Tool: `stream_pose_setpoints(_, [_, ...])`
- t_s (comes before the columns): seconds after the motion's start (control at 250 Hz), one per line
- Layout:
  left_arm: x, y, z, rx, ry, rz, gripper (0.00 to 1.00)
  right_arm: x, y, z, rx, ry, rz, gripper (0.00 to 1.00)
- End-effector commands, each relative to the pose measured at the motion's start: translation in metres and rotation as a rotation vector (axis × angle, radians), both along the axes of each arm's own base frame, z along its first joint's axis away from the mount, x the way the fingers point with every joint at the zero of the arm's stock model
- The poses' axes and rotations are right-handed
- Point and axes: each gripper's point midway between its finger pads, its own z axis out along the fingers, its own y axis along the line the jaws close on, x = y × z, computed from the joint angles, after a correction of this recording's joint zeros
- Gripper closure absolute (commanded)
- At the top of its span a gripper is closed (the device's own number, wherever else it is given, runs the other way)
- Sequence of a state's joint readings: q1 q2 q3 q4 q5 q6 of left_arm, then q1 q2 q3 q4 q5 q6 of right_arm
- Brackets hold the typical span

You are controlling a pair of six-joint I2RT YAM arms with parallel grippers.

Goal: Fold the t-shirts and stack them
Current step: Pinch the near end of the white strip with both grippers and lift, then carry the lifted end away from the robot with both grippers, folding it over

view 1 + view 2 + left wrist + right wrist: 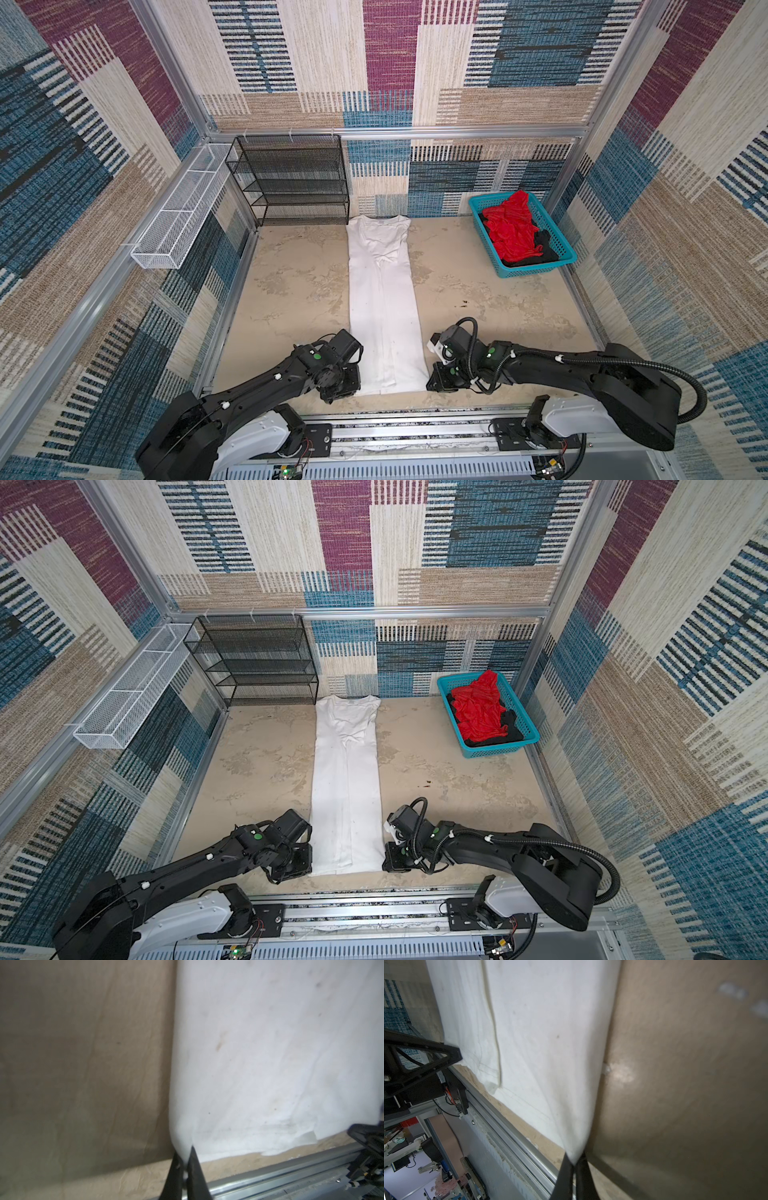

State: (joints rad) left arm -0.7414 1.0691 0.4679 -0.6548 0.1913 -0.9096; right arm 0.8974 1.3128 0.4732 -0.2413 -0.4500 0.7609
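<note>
The white t-shirt [382,299] lies in a long narrow strip down the middle of the table [291,291], collar far, hem near. The left gripper [185,1154] and right gripper [574,1157] each pinch one hem corner.

The step appears to be hem to collar: lift both corners level, together, cloth taut.

The wrist views show the cloth between the jaws. Only the top views show the red t-shirt [511,232] and black t-shirt [544,247] in the basket [536,269].

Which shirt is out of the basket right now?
The white t-shirt, laid flat on the table; the red t-shirt and black t-shirt are bunched in the turquoise basket.
</note>
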Motion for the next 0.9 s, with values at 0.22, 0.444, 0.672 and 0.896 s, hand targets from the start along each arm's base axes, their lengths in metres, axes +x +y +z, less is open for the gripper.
stream_pose_setpoints(0.22, [-0.013, 0.001, 0.032, -0.042, 0.002, -0.03, 1.0, -0.012, 0.003, 0.033, 0.099, -0.031, 0.027, 1.0])
stream_pose_setpoints(0.444, [-0.025, 0.01, 0.057, -0.061, 0.0, -0.019, 1.0, -0.017, -0.008, 0.051, 0.093, -0.035, -0.001, 1.0])
stream_pose_setpoints(0.672, [-0.02, 0.008, 0.088, -0.101, -0.065, -0.029, 1.0, 0.0, -0.006, 0.099, 0.106, -0.127, -0.039, 1.0])
stream_pose_setpoints(0.896, [0.007, 0.01, 0.121, -0.055, -0.211, -0.048, 1.0, 0.026, 0.004, 0.123, 0.101, -0.231, -0.076, 1.0])
